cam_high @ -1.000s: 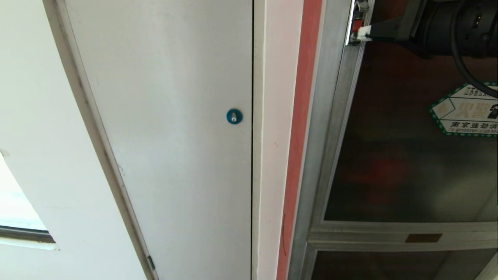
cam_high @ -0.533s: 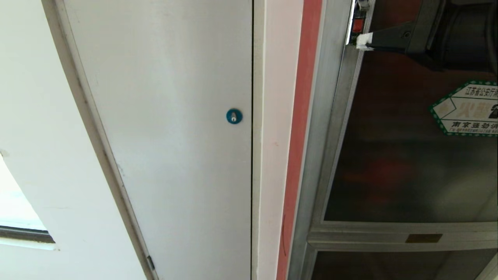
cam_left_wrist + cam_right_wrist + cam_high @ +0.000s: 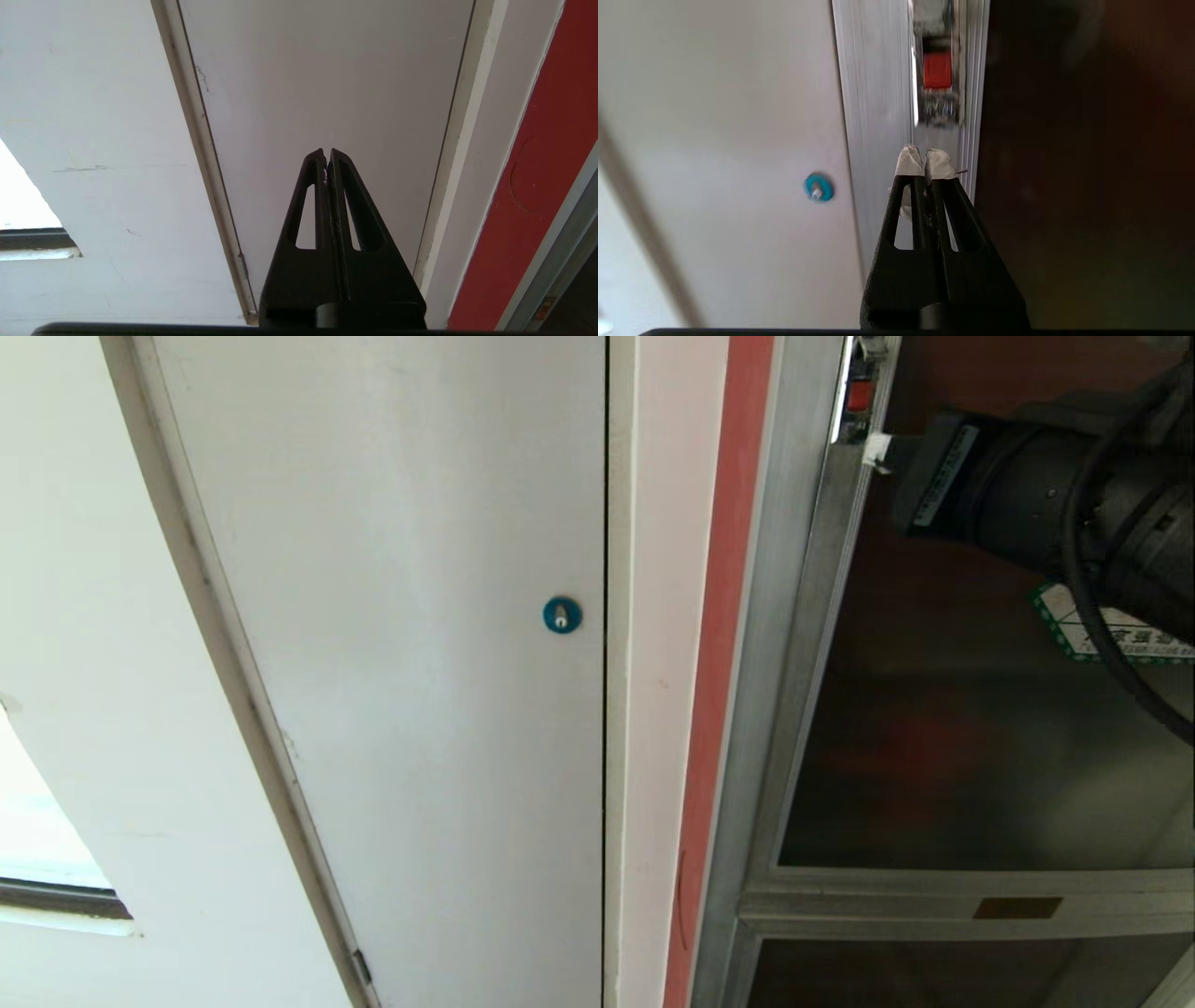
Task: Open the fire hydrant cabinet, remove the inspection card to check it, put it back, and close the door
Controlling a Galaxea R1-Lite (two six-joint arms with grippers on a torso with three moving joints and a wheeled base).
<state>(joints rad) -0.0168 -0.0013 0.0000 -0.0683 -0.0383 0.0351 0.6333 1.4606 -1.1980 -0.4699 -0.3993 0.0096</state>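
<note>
Door: the door (image 3: 980, 747) is dark tinted glass in a ribbed aluminium frame; it fills the right part of the head view, its latch edge just beside the cabinet's upright.
Latch: a small red-marked latch (image 3: 937, 70) sits high on the door's frame edge; in the right wrist view it is blurred, red block above a grey metal part.
Sticker: a green-bordered hexagonal sticker (image 3: 1083, 633) on the glass, mostly hidden behind the right arm.
Cabinet: the fire hydrant cabinet (image 3: 780, 616) shows only its silver metal upright, with a red strip (image 3: 714, 644) on the wall alongside.
Right gripper: the right gripper (image 3: 924, 161) points at the frame edge just below the latch; its white-taped fingers (image 3: 909, 163) are pressed together, pinching nothing.
Latch to fingers: the latch lies just ahead of the fingertips; contact with the frame cannot be told.
Left gripper: the left gripper (image 3: 326, 154) is out of the head view, its fingers pressed together, facing the grey-white panel door (image 3: 401, 616).
Panel lock: a blue round lock (image 3: 562, 615) near that panel's right edge.
</note>
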